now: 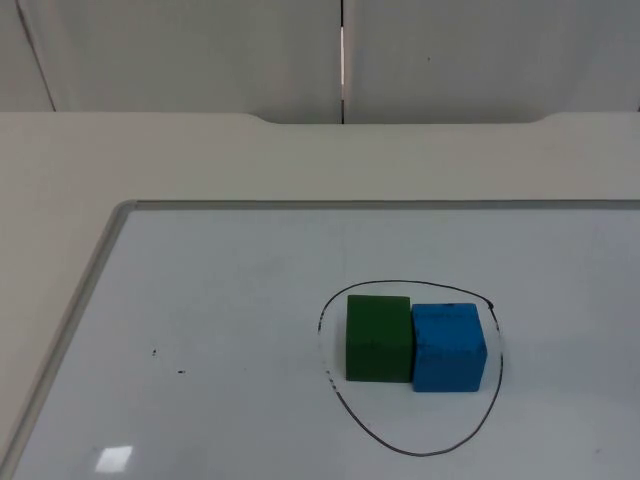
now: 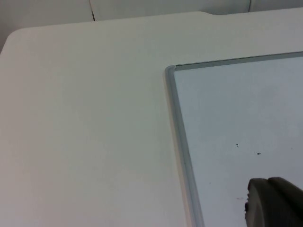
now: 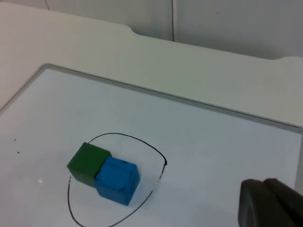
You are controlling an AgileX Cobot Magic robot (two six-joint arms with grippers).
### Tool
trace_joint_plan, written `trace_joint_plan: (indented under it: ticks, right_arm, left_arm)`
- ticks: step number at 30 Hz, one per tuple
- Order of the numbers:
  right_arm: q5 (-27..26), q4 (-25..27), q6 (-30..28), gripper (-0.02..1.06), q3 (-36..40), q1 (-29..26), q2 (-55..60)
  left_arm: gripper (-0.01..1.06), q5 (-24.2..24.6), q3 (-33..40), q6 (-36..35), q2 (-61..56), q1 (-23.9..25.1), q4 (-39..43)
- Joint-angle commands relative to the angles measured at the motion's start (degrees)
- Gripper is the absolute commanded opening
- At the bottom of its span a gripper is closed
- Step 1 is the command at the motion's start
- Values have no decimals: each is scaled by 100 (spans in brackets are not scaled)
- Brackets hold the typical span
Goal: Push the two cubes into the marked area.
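A green cube (image 1: 379,338) and a blue cube (image 1: 448,347) stand side by side, touching, on a whiteboard. Both are inside a hand-drawn black loop (image 1: 400,283), the blue one close to the loop's right side. The right wrist view has the same pair, green cube (image 3: 87,163) and blue cube (image 3: 117,179), within the loop (image 3: 123,135). My right gripper (image 3: 270,203) hangs well clear of them, off the blue cube's side. My left gripper (image 2: 274,203) hovers over the board near its left frame, far from the cubes.
The whiteboard lies flat on the table, with a raised metal frame (image 1: 90,290) along its left and far edges; the frame (image 2: 177,123) also passes by the left gripper. A few small black specks (image 1: 180,372) mark the board. The grey partition wall (image 1: 200,50) stands behind.
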Motion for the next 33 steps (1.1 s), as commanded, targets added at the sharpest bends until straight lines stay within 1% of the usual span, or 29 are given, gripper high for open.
trace_joint_plan:
  ticks: [1,6,8,10,14,16,17,21,22,23,25,28,30,31,32,33]
  right_arm:
    - [-35,-16,-87,0,121,-19,-178]
    - [-35,7,-80,0,411,-19,-739]
    - [89,144,-111,0,477,-19,-1096]
    - [143,172,-127,0,477,-19,-1137]
    - [674,619,-811,0,477,-19,-1611]
    - [967,784,-1024,0,477,-19,-1857]
    - [967,784,-1024,0,477,-19,-1857]
    - [1361,843,-1097,0,477,-19,-2382]
    - [1432,891,-1192,0,477,-19,-2500]
    - [1432,891,-1192,0,477,-19,-2500]
    - [1612,935,-1338,0,477,-19,-2756]
    - [1746,935,-1363,0,477,-19,-2932]
    - [1931,1021,-1562,0,480,-19,-2932]
    - [2020,1086,-1758,0,512,-7,-2932]
    - [2020,1086,-1758,0,512,-7,-2932]
    - [2019,1229,-1946,0,577,-7,-2932]
  left_arm:
    - [0,-33,17,3,-24,-37,-67]
    - [0,-33,17,3,-24,-37,-67]
    - [0,-33,17,3,-24,-37,-67]
    - [0,-33,17,3,-24,-37,-67]
    - [0,-33,17,3,-24,-37,-67]
    - [0,-33,17,3,-24,-37,-56]
    - [0,-33,17,3,-24,-37,-56]
    - [0,-33,17,3,-24,-37,-56]
    - [0,-33,17,3,-24,-37,-56]
    - [0,-33,17,3,-24,-37,-56]
    - [0,-33,17,3,-24,-37,-56]
    - [0,-33,17,3,-24,-37,-56]
    - [0,-33,17,3,-24,-37,-56]
    - [0,-33,17,3,-24,-37,-56]
    - [0,-33,17,3,-24,-37,-56]
    - [0,-33,17,3,-24,-37,-56]
